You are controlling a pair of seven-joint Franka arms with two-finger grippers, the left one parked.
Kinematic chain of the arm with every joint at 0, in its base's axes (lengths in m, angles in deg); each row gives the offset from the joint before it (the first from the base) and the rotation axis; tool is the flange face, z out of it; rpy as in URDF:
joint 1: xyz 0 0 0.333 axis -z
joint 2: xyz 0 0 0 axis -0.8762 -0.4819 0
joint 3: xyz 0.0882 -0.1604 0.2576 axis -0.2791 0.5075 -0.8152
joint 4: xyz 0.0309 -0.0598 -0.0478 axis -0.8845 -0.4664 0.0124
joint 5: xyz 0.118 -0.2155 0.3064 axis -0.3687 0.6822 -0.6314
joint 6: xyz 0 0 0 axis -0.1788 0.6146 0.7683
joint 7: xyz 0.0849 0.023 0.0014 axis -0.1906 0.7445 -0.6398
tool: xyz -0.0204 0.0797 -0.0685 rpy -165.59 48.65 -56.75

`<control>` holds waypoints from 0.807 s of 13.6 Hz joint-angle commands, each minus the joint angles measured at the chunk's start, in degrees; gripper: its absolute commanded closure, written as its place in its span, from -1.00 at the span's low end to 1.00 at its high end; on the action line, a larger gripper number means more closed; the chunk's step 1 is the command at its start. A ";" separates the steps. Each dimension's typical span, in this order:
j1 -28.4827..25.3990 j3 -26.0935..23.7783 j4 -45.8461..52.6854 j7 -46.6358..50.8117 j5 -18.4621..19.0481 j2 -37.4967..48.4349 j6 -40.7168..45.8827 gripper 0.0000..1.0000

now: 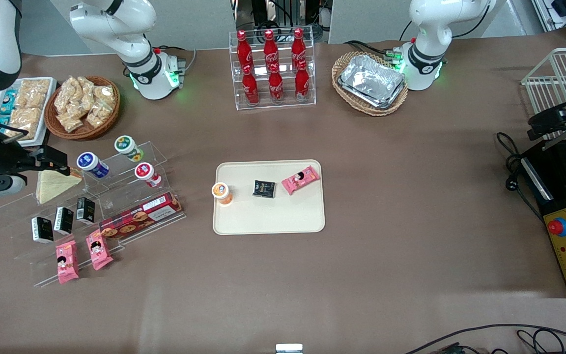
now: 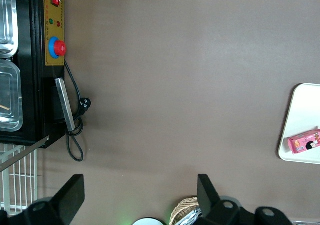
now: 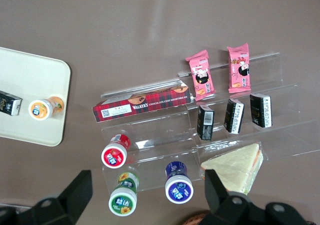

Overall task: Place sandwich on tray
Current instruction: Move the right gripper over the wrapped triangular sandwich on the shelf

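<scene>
Hovering above the sandwich (image 3: 234, 166) on the top step of the clear rack (image 1: 17, 211), the gripper (image 3: 145, 197) has jaws wide, empty. Reaching is in hand; next: descend, close, carry to the tray (image 1: 268, 216).

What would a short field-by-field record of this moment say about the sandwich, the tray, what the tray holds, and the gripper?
sandwich: triangular cream bread wedge on the clear acrylic display step, not on the tray
tray: flat cream-beige rectangular tray, mid-table
tray contents: orange-lidded cup, black packet, pink snack packet
gripper: right arm's gripper open, above the sandwich, holding nothing
task state: sandwich not yet picked
</scene>
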 commanded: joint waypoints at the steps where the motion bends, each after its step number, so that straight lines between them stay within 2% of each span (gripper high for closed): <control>1: 0.10 0.51 -0.46 -0.42 0.59 0.98 -0.32 -1.00; 8: 1.15 1.66 -0.55 -0.77 5.68 0.63 -2.60 -1.00; 11: 1.15 4.19 -0.72 -0.34 5.34 0.89 -2.78 -1.00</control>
